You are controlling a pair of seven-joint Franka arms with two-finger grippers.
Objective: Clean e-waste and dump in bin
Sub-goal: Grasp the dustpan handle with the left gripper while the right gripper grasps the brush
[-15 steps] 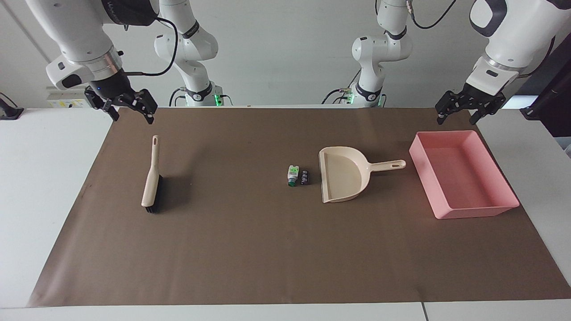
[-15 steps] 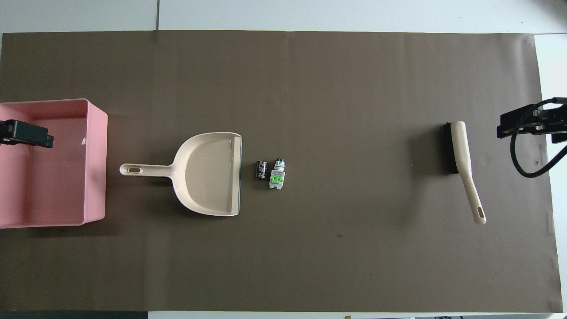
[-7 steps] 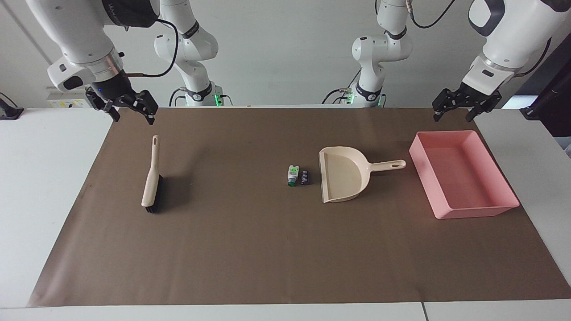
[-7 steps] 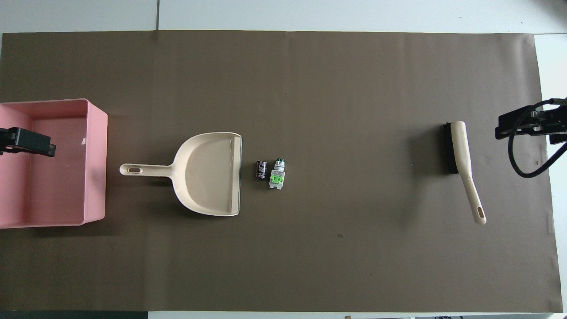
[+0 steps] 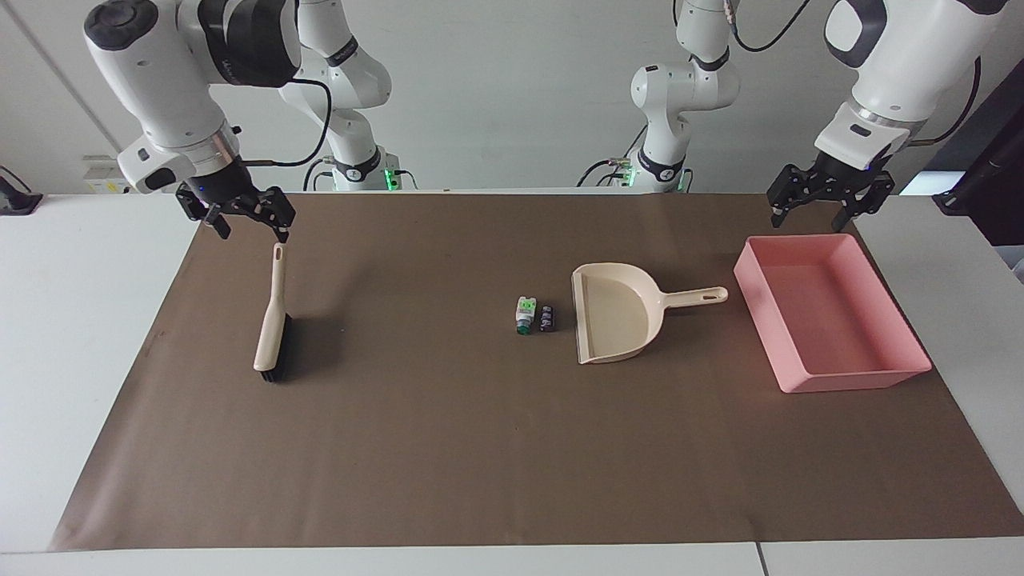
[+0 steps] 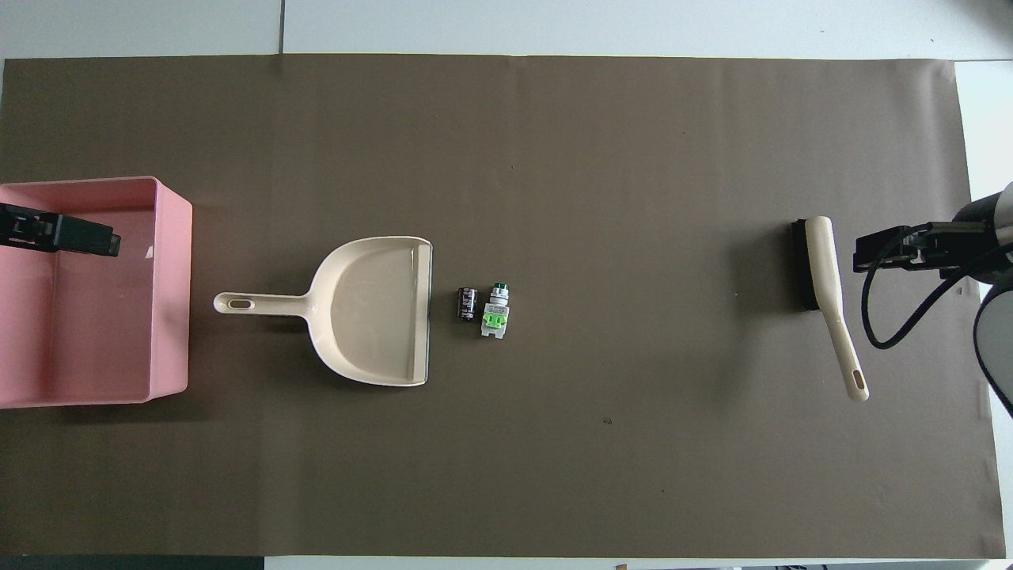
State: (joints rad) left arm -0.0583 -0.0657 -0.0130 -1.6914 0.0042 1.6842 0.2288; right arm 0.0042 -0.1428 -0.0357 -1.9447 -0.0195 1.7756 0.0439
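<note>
Both end effectors up in the air, spread, holding nothing; e-waste on the mat mid-desk.

Facing view, left to right: right end effector [image 5: 246, 222] hangs spread near the head end of the brush [image 5: 272, 322], not touching it; brush lies flat toward the right arm's end of the desk [image 5: 96, 320]. The white-and-green part [image 5: 524, 314] and the black part [image 5: 547, 318] sit side by side on the brown mat [image 5: 448, 448], just beside the dustpan [image 5: 620, 320] mouth, apart from it. Pink bin [image 5: 912, 364] stands toward the left arm's end, near the dustpan handle. Left end effector [image 5: 818, 210] hangs spread over the bin.
</note>
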